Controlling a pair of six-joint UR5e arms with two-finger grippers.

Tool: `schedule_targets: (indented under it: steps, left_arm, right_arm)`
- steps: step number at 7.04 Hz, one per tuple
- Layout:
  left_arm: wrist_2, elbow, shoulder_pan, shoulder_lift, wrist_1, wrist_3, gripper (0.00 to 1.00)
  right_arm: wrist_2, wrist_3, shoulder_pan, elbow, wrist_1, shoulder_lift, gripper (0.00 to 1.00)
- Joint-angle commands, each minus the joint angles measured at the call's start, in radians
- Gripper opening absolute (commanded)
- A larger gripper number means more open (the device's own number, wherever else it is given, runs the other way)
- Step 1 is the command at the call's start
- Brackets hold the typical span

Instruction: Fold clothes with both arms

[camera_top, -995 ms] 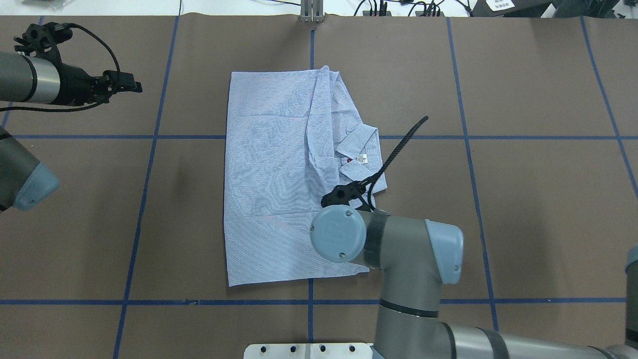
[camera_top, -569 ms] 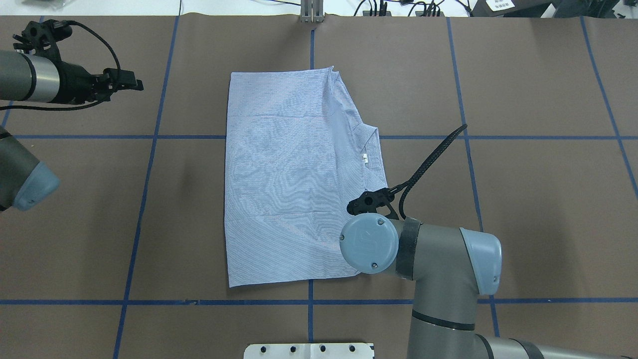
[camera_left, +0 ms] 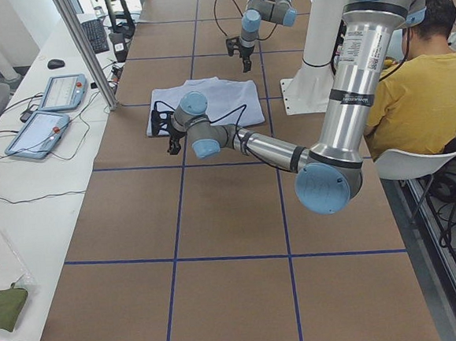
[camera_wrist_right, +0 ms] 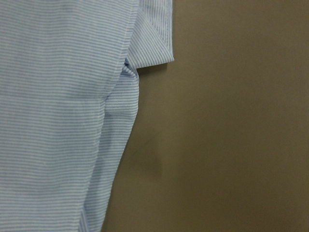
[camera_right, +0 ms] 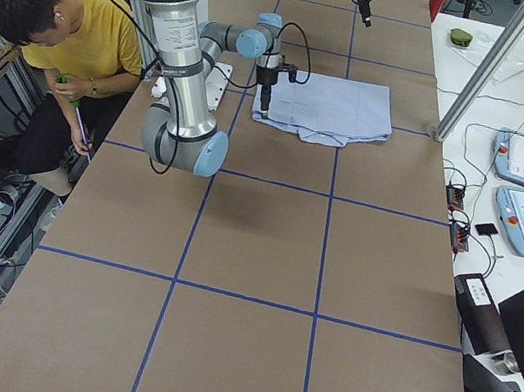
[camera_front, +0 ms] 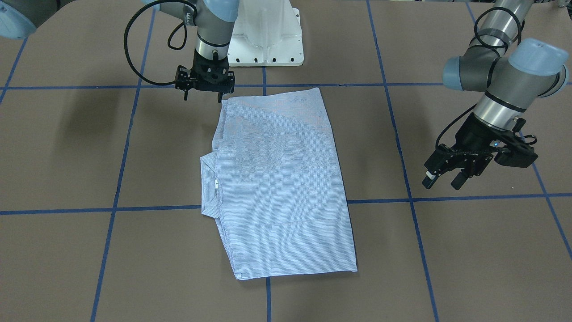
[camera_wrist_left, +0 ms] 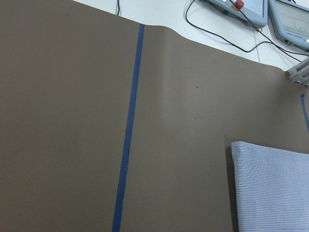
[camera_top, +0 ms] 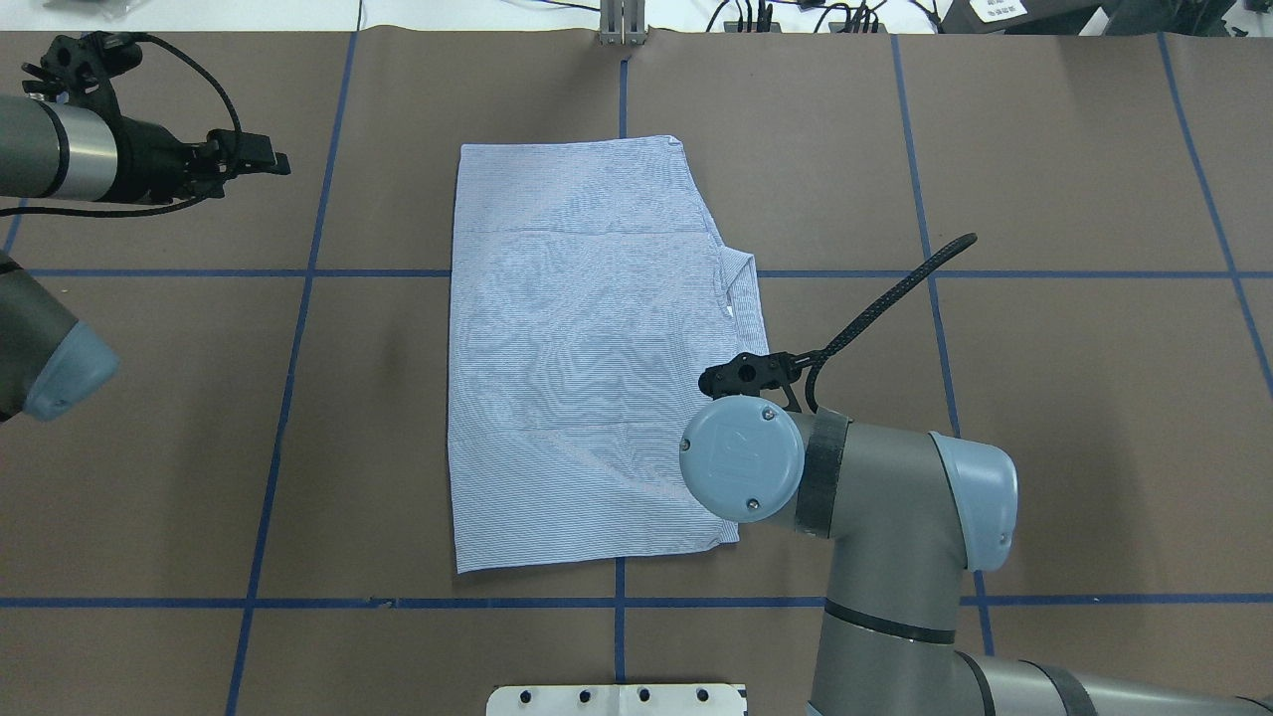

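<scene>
The light blue striped shirt [camera_top: 587, 348] lies folded flat in a rectangle at the table's middle, its collar [camera_front: 208, 183] sticking out on one side. It also shows in the front view [camera_front: 286, 188]. My right gripper [camera_front: 203, 95] hangs open and empty just above the shirt's near corner on the collar side. In the overhead view its wrist [camera_top: 741, 457] hides it. The right wrist view shows the shirt's edge [camera_wrist_right: 58, 121] and bare table. My left gripper [camera_front: 441, 182] is open and empty, well off the shirt's far side, and also shows overhead [camera_top: 264, 159].
Blue tape lines [camera_top: 298, 328] grid the brown table. The white pedestal base [camera_front: 268, 40] stands behind the shirt. A metal post [camera_top: 622, 25] rises at the far edge. An operator in yellow [camera_right: 78, 32] sits beside the robot. Tablets [camera_left: 50, 113] lie off the table.
The shirt's lifted, rumpled collar-side layer has been laid down flat. My right arm has risen a little. The left gripper has barely shifted.
</scene>
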Motion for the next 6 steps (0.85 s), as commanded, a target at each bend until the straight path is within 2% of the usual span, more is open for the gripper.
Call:
schedule_targets:
  steps: [1,2,3,5,6]
  left_arm:
    - [0.001,-0.012,0.002,0.000,0.001,-0.033,1.00]
    - [0.001,-0.012,0.002,0.000,0.001,-0.033,1.00]
    - [0.001,-0.012,0.002,0.000,-0.001,-0.033,1.00]
    - [0.001,-0.012,0.002,-0.001,-0.001,-0.033,1.00]
    - [0.001,-0.012,0.002,-0.001,-0.001,-0.033,1.00]
  right_arm:
    - [-0.055,0.584,-0.047,-0.001,0.264,-0.044,1.00]
    - [-0.063,0.769,-0.058,0.001,0.398,-0.088,1.00]
    - [-0.083,0.953,-0.070,0.001,0.439,-0.098,0.99]
    - [-0.185,1.212,-0.125,-0.001,0.442,-0.128,0.92]
    - [-0.192,1.224,-0.139,-0.005,0.442,-0.130,0.91]
